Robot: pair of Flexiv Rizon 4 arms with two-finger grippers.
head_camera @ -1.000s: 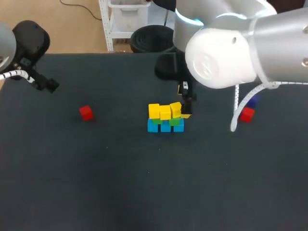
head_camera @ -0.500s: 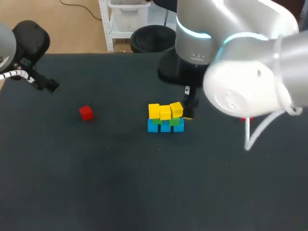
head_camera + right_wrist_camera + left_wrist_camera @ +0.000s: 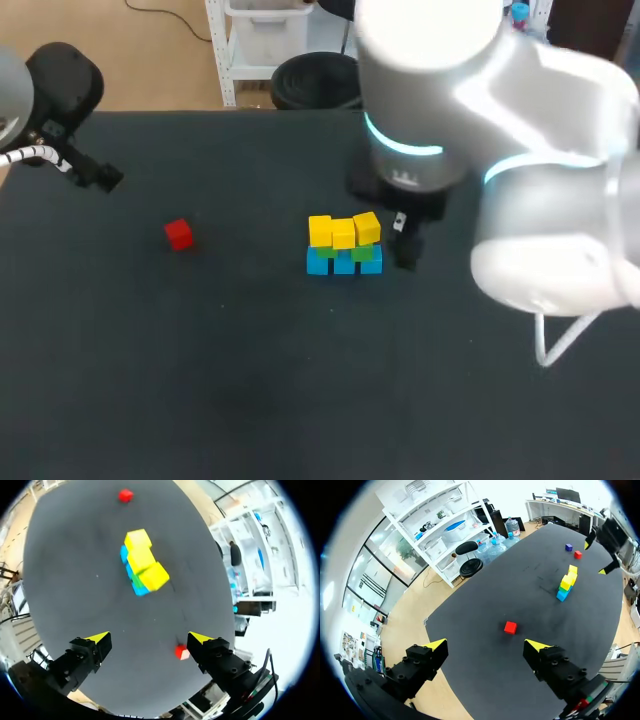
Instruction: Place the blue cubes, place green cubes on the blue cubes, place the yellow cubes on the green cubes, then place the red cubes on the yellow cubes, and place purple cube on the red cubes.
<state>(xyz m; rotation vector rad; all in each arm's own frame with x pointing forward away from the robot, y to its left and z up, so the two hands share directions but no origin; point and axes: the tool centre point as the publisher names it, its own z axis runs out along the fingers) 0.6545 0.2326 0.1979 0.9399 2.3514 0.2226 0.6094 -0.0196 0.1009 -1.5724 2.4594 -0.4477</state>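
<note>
The stack stands mid-table: a row of blue cubes (image 3: 343,263), green cubes (image 3: 345,251) on them, and yellow cubes (image 3: 343,231) on top, the right one slightly skewed. My right gripper (image 3: 404,241) hovers open and empty just right of it; from above it sees the stack (image 3: 142,562) ahead of its open fingers (image 3: 149,638). One red cube (image 3: 179,234) lies alone at the left. A second red cube (image 3: 181,652) lies by the right finger. My left gripper (image 3: 486,645) is open at the far left, high over the table. A purple cube (image 3: 568,547) lies beyond the stack (image 3: 566,584).
My right arm (image 3: 520,200) fills the right side of the head view and hides the second red cube and the purple cube there. The dark table (image 3: 250,380) stretches bare toward the front.
My right gripper has drawn back from the rightmost yellow cube, moving right and toward the front. Its arm swung across and now covers the red and purple cubes at the right.
</note>
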